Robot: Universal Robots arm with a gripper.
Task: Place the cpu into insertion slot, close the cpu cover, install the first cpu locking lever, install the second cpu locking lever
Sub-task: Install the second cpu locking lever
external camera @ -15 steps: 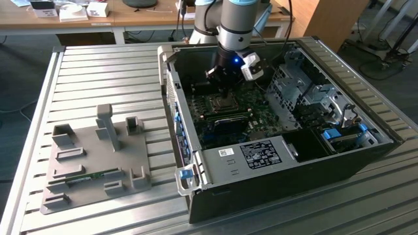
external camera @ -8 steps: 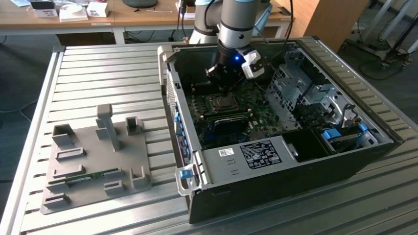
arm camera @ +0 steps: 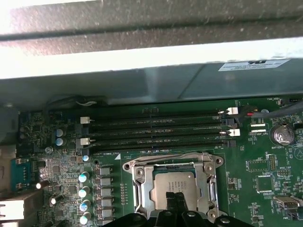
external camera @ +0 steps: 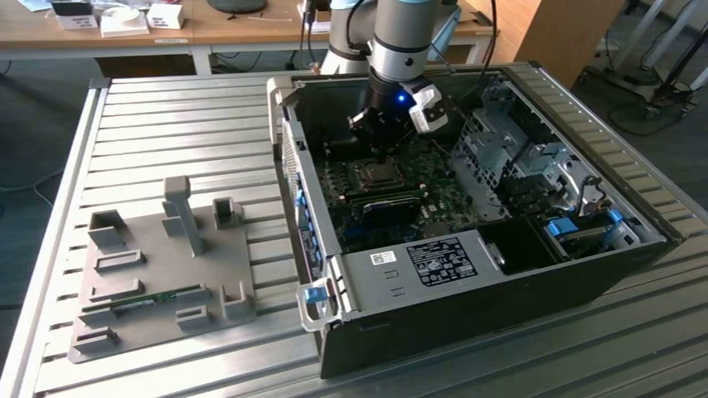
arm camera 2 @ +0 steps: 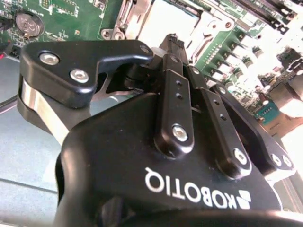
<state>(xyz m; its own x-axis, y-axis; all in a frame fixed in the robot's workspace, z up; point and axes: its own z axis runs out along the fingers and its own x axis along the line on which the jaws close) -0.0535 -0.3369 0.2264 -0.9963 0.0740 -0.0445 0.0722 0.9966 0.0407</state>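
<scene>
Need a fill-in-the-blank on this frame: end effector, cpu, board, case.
1. The end effector is poised right over the ____.
2. The cpu sits in the insertion slot of a ____ circuit board.
3. The grey fixture plate lies on the exterior view's ____ of the computer case.
Missing words: cpu; green; left.

Silvery-grey cpu (arm camera: 176,182), green circuit board (arm camera: 255,189)
</scene>
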